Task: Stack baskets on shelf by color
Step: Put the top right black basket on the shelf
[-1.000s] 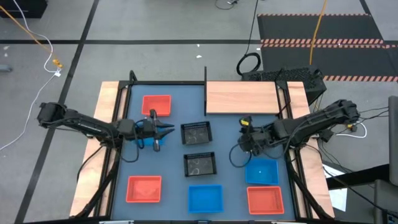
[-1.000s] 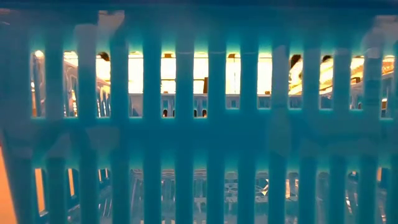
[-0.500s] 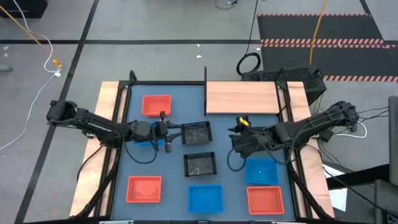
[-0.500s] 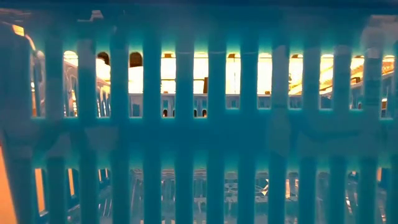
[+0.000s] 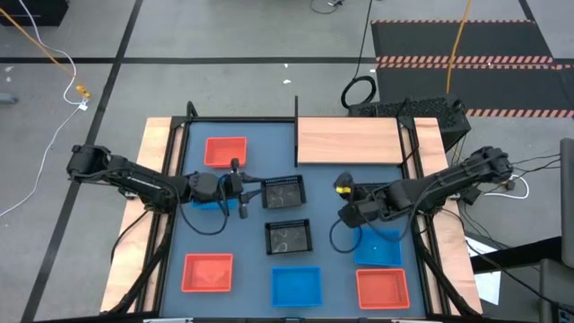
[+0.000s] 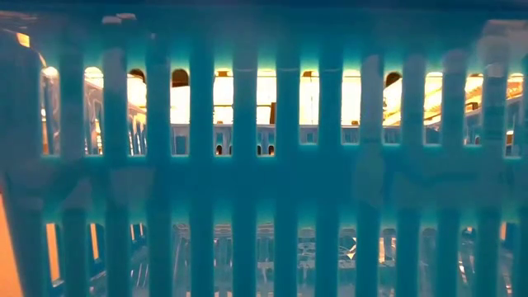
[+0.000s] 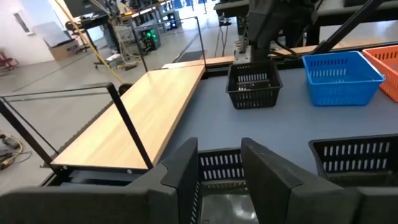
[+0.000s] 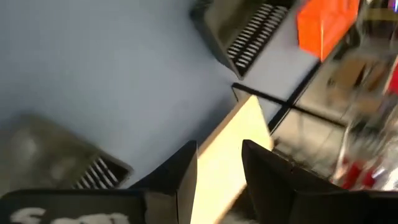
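My left gripper (image 5: 256, 190) reaches level from the table's left and stands open at the left wall of a black basket (image 5: 283, 191). That basket's slotted wall (image 7: 221, 167) shows in the gap between the fingers. A second black basket (image 5: 288, 236) sits just nearer. My right gripper (image 5: 343, 215) hangs open, slanting down, over a third black basket (image 7: 252, 84) resting on the table, with nothing between its fingers (image 8: 186, 168). The wooden shelf (image 5: 348, 141) lies bare at the far right. Red baskets (image 5: 226, 151) (image 5: 208, 272) (image 5: 383, 287) and blue baskets (image 5: 296, 285) (image 5: 377, 247) rest on the table. My left gripper has its open fingers (image 7: 183, 171) at the black basket's left wall, coming level from the table's left. I cannot tell whether they touch it. The basket sits flat on the table.
A thin black post (image 5: 296, 117) stands at the shelf's left end. Wood strips and black rails edge the blue tabletop (image 5: 323, 206). The near blue basket's slatted wall (image 6: 264, 148) fills the low view. A patch of bright blue (image 5: 208, 203) shows beneath my left wrist.
My left gripper has moved toward the table's right, to the black basket's left wall, and has opened. My right wrist has rolled while its gripper stayed over the same spot. No basket has shifted.
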Available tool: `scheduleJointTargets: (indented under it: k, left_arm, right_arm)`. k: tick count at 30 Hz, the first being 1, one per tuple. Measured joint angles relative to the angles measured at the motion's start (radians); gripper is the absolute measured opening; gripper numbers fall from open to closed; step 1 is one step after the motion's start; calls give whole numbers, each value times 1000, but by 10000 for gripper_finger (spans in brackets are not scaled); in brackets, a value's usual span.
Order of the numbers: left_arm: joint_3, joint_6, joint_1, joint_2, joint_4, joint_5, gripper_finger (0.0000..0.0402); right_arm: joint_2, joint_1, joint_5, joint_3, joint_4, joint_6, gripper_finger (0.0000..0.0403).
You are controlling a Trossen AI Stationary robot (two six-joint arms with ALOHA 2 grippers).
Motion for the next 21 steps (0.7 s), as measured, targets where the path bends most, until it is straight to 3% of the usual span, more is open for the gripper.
scheduleJointTargets:
  k: [2, 9, 21]
  left_arm:
    - [0, 0, 2, 0, 0, 0, 127]
    - [0, -3, 2, 0, -46, 0, 127]
    - [0, -19, 2, 0, -70, 0, 127]
  right_arm:
    - [8, 0, 3, 0, 1, -72, 123]
    - [4, -22, -2, 0, -3, -104, 123]
    - [3, -74, -7, -64, -2, -40, 123]
